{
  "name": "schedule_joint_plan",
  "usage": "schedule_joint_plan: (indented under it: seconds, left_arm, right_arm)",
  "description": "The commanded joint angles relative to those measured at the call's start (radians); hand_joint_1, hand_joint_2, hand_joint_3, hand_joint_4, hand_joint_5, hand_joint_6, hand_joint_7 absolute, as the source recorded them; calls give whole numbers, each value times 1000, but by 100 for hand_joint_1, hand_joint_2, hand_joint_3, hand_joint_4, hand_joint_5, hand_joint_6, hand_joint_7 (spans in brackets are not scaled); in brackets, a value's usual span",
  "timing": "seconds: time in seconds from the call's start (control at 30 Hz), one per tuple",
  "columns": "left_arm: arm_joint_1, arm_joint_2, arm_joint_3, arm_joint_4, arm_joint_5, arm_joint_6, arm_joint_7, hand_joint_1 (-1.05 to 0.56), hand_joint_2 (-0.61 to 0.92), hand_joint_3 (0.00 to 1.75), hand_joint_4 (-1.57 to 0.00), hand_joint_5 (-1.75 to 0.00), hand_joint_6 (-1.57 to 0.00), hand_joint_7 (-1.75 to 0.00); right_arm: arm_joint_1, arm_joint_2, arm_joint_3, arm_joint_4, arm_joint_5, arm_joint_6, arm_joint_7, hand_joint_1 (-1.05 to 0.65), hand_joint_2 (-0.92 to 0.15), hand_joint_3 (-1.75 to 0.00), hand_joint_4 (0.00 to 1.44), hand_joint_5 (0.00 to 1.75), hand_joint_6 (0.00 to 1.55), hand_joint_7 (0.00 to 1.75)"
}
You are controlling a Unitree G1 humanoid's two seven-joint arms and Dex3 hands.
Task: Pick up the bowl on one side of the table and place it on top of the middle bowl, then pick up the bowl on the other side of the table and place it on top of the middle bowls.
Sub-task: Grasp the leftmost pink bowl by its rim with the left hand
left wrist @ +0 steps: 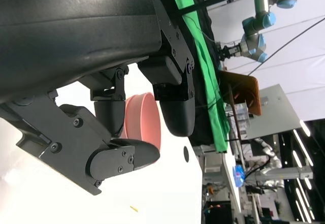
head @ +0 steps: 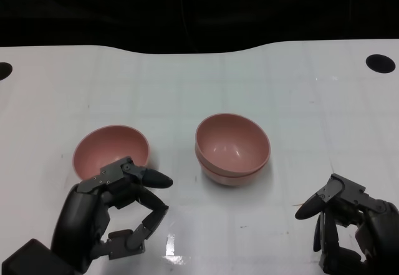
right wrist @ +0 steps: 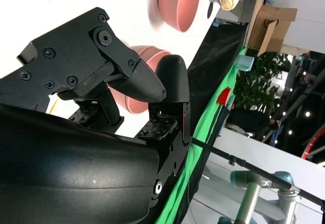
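On your left, the robot's left hand [head: 115, 209] sits low at the near edge of the white tabletop [head: 312, 131], its black fingers [head: 153, 178] spread and curled loosely around nothing, the uppermost one reaching toward the near rim of the single pink plastic bowl [head: 111, 148] just beyond it. You can read that pose as a pre-grasp: the fingers are apart so they can take the rim, and the left wrist view shows the stacked middle bowls framed in the gap between them, the left bowl being close but, as far as you can tell, not yet touched. Move your eye to the middle and you find the stacked pair of pink bowls [head: 232, 148], one nested in the other, a thin seam showing around the lower wall. That suggests the first half of the job is done and the middle stack is waiting for its last piece. The stack stands well apart from the left bowl, so you will need a lift and a sideways carry, then a centred drop to keep the nest from tipping. Further right, the right hand [head: 349, 225] hovers near the front edge, holding nothing, fingers bent downward and somewhat apart. It stays clear of the stack, which leaves the left hand a free path.
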Motion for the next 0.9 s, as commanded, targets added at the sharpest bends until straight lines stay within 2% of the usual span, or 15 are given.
schedule_joint_plan:
  seconds: [0.03, 0.07, 0.1, 0.2, 0.23, 0.27, 0.3, 0.53, 0.7, 0.8, 0.9]
  left_arm:
    - [-22, 77, 31, -73, 121, 18, 51, -38, 82, 23, -44, -84, -55, -34]
    - [-23, 85, 33, -82, 141, 24, 59, -39, 88, 13, -42, -79, -54, -24]
    - [-22, 86, 31, -85, 144, 27, 63, -39, 90, 9, -42, -77, -54, -21]
    - [-23, 101, 28, -100, 175, 37, 83, -40, 92, 4, -40, -74, -54, -16]
    - [-26, 142, 41, -146, 275, 62, 103, -41, 91, 4, -38, -73, -52, -14]
    - [-28, 172, 51, -183, 354, 84, 118, -47, 91, 2, -27, -68, -42, -8]
    - [-28, 192, 56, -210, 408, 103, 129, -49, 90, 2, -24, -65, -39, -6]
    - [-35, 255, 41, -276, 556, 156, 155, -58, 90, 1, -17, -61, -34, -2]
    - [-37, 267, 35, -280, 588, 164, 172, -60, 90, 0, -17, -59, -34, -1]
    - [-69, 333, 18, -291, 743, 233, 149, -65, 91, 0, -21, -50, -32, 0]
    - [-96, 358, -6, -276, 804, 266, 154, -66, 90, 0, -23, -47, -32, 0]
  right_arm:
    - [-15, 11, -16, 2, 5, 34, 4, -4, -32, -157, 92, 175, 84, 154]
    - [-17, 13, -16, 1, 5, 39, 5, -4, -32, -157, 92, 175, 84, 155]
    - [-17, 14, -17, 0, 4, 41, 6, -3, -32, -157, 92, 175, 84, 155]
    - [-17, 17, -19, 0, 2, 42, 9, -3, -31, -158, 93, 175, 84, 155]
    - [-18, 18, -18, 2, -1, 39, 11, -3, -31, -158, 93, 175, 84, 155]
    - [-19, 18, -18, 4, -2, 36, 12, -3, -30, -158, 93, 175, 84, 155]
    - [-19, 19, -18, 5, -4, 35, 14, -3, -30, -158, 93, 175, 84, 155]
    - [-12, 20, -20, -6, -8, 46, 24, -4, -29, -159, 94, 175, 84, 155]
    - [-9, 23, -21, -11, -5, 52, 28, -4, -29, -159, 94, 175, 84, 154]
    - [-4, 30, -13, -18, -10, 62, 27, -3, -29, -159, 93, 175, 83, 153]
    - [-5, 34, -11, -18, -19, 60, 24, -3, -29, -160, 93, 175, 83, 152]
